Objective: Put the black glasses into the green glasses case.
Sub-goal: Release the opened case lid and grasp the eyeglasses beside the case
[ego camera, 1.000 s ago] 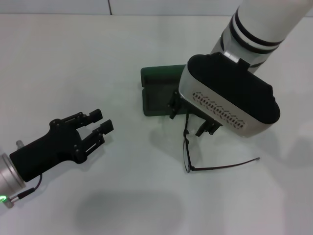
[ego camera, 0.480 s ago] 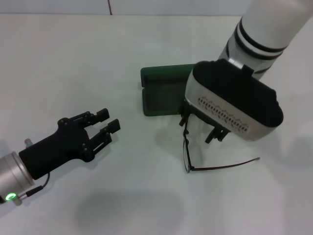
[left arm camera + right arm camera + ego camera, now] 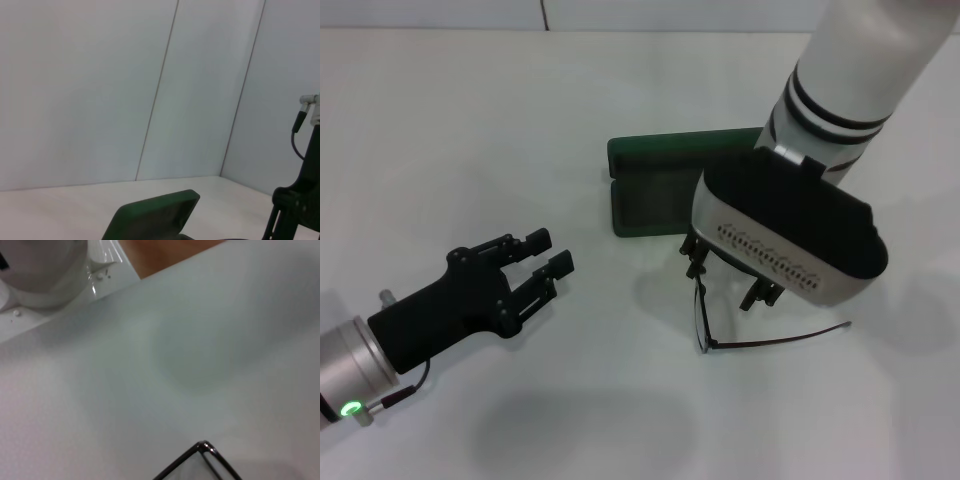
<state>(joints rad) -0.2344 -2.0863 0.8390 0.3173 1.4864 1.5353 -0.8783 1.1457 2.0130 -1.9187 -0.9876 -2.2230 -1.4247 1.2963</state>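
The left gripper (image 3: 548,262) hovers nearest, low over the tabletop (image 3: 470,120), fingers parted and empty, well apart from the work. Beyond it the glasses (image 3: 704,320) lie on the tabletop, one temple arm stretched out to the robot's right, the frame end running up under the right gripper (image 3: 732,274). That gripper sits right over the frame; its fingers are parted, not closed on it. Just behind lies the case (image 3: 650,195), open, lid back. A good grasp would probably take the frame near the bridge, squarely, gently, so the lift stays level and the loose arm clears the case rim.
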